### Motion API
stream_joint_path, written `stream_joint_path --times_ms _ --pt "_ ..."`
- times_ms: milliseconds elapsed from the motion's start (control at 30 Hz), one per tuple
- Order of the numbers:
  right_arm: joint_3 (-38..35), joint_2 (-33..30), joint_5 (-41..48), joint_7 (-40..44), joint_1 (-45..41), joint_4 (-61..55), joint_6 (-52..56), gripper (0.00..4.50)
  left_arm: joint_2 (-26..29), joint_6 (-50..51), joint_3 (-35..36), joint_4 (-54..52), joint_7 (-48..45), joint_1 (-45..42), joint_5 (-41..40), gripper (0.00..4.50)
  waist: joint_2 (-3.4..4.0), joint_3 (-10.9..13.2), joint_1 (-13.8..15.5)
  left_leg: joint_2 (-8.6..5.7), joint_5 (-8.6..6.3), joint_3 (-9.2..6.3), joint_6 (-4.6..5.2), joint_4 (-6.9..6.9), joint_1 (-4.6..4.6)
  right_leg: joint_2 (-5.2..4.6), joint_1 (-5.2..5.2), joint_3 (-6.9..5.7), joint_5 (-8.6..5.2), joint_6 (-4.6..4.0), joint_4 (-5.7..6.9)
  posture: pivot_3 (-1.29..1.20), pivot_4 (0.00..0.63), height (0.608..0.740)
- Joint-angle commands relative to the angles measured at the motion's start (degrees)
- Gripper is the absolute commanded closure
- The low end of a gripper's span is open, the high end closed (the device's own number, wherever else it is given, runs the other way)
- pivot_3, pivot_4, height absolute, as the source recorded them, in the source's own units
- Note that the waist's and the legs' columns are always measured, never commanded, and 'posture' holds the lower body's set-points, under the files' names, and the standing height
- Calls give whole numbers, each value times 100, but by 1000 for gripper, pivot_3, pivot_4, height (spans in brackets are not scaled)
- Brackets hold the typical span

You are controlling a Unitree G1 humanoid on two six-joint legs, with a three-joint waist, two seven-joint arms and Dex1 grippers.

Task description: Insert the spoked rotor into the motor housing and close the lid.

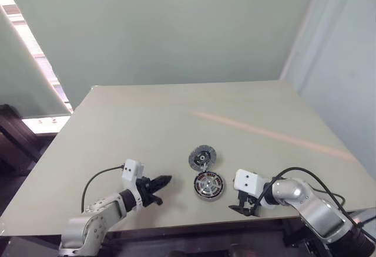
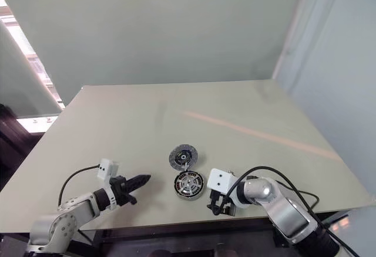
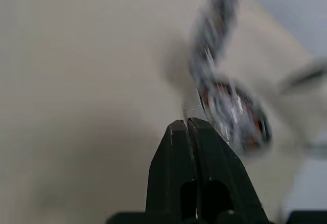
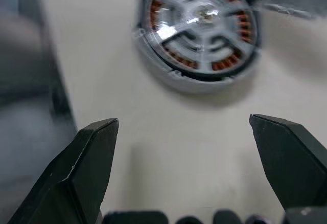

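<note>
spoked rotor [image 4: 202, 22] sits inside the motor housing [image 1: 209, 186] at lower centre, lid [image 1: 202, 158] just above it; left gripper [image 1: 165, 181] closed and empty, right gripper [image 4: 189, 132] wide open

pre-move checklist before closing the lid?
1. Spoked rotor seated in motor housing, copper windings showing between the spokes: ok.
2. Lid on the housing: not ok, it lies on the table just beyond it, rim close to the housing.
3. Right gripper open, empty, aimed at housing: ok.
4. Left gripper shut, empty, beside the housing: ok.
5. Lid's correct face up: cannot tell.
</note>
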Motion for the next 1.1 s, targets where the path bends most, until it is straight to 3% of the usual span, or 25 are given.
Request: stream_joint_path --times_ms 33,367,767,867,1100 --pt "417 -26 -471 466 -561 -96 -245 0 288 -116 -452 -409 -355 7 332 4467 3 0 3 2 0 -1 0 -1 1 0 1 -3 -1 -1 0 0 0 740" --pt "984 417 -1056 832 -1016 276 -502 0 3 -258 -613 -446 -347 -72 506 4467 3 2 52 2 0 -13 -1 -5 -7 -2 -5 -10 8 12 -1 0 0 740" --pt "1052 752 -1508 757 -1021 950 -1015 0 -79 -357 -638 -421 -363 -62 649 4467 4 1 52 1 1 -13 -1 -1 -4 -1 -2 -10 9 11 3 0 0 740" --pt "1048 787 -1658 692 -1033 1186 -1129 603 -104 -382 -661 -410 -376 -70 684 4500 4 1 52 1 1 -12 -1 0 -1 -1 0 -10 9 11 5 0 0 740" --pt "959 900 -1825 599 -1069 1488 -1306 3021 -164 -408 -717 -371 -371 -112 739 4500 1 -2 52 1 1 -12 -1 3 4 -1 6 -10 9 10 8 0 0 740"
